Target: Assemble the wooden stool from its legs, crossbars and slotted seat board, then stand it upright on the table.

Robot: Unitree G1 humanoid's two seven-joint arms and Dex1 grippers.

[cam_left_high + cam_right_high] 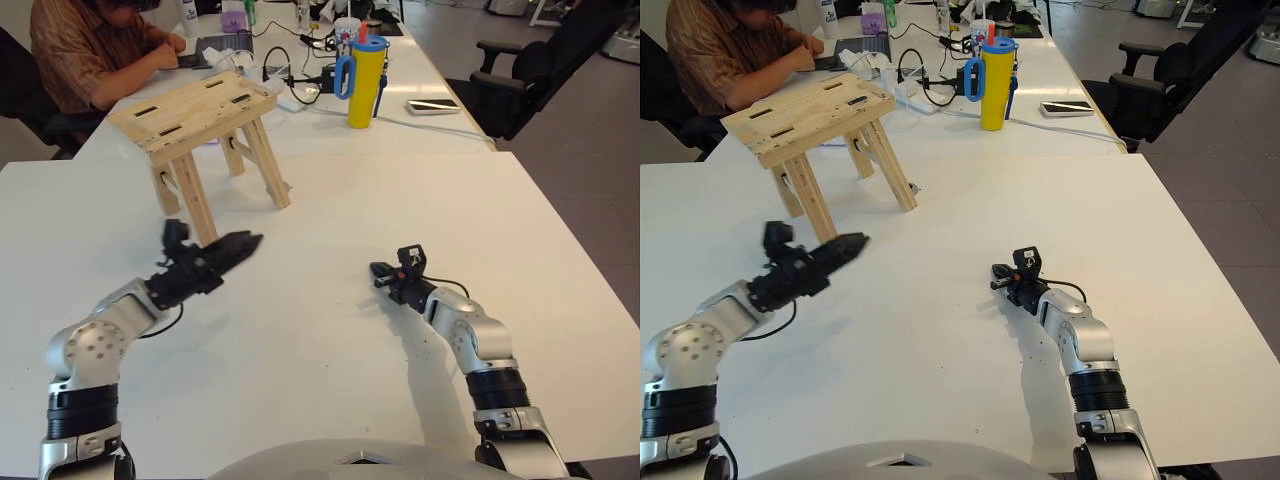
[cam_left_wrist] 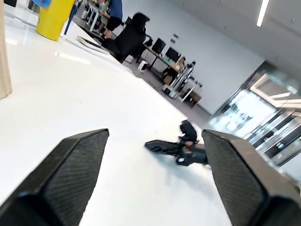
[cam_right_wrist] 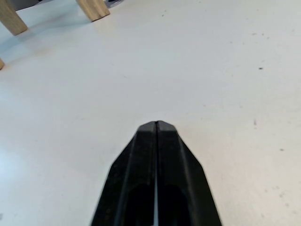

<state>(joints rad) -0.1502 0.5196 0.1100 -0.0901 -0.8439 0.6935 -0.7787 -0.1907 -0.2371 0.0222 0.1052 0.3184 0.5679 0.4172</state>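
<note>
The wooden stool [image 1: 200, 105] stands upright at the far left of the white table [image 1: 330, 200], slotted seat board on top and all legs down. My left gripper [image 1: 248, 243] hovers well above the table just right of the stool's nearest leg [image 1: 196, 205], open with nothing between its fingers [image 2: 75, 174]. My right gripper [image 1: 378, 270] rests low near the table's middle, shut and empty, pointing toward the stool; its closed tips [image 3: 156, 124] face the stool's feet [image 3: 94, 8]. The left wrist view shows the right gripper [image 2: 155, 146] farther off on the table.
A yellow bottle with a blue handle [image 1: 365, 80], a phone [image 1: 433, 106] and cables [image 1: 290, 85] lie on the table behind. A seated person works at the far left corner. An office chair [image 1: 540, 70] stands off the table's right edge.
</note>
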